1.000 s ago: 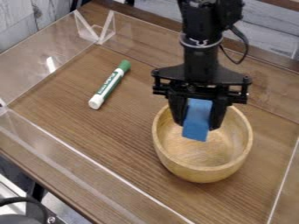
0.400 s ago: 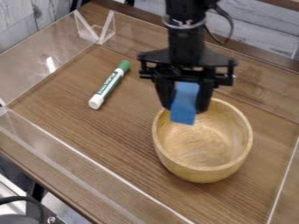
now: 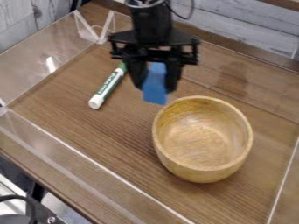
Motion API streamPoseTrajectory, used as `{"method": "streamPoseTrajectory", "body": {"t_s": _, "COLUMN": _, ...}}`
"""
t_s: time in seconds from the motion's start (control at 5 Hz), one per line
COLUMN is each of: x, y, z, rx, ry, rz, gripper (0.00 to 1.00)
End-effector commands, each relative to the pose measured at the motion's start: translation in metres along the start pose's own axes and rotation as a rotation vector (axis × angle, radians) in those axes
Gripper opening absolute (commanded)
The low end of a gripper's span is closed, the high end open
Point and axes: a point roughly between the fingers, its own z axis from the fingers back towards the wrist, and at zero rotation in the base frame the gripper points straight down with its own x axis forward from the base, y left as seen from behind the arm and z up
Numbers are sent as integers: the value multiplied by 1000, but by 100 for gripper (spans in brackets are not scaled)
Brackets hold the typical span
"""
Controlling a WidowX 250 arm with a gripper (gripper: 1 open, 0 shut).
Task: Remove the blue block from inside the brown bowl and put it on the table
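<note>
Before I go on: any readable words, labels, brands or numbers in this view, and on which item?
None readable.
Green-and-white marker: any print on the barrel is too small and blurred to read.
Sky-blue rectangular block, light tan wooden bowl, black gripper: no visible marking.

**One camera, high and off a corner**

A single view looks down at a slant across the table (image 3: 70, 131), from above and near one corner. It stands close enough that the acrylic walls (image 3: 35, 54) run out of frame (the arm's upper part is cut off at the top edge). No second view shares anything with it.
</note>
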Motion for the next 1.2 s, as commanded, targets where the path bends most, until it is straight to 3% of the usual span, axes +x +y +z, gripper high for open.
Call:
{"method": "streamPoseTrajectory", "body": {"t_s": 0.0, "x": 8, "y": 14, "z": 10, "rx": 3, "ry": -83, "rz": -34, "gripper": 0}}
{"method": "streamPoseTrajectory", "body": {"t_s": 0.6, "x": 10, "y": 37, "z": -13, "rx": 64, "ry": -122, "rz": -58, "gripper": 0}}
{"method": "streamPoseTrajectory", "body": {"t_s": 1.0, "x": 14, "y": 51, "z": -29, "rx": 106, "ry": -131, "rz": -57, "gripper": 0}}
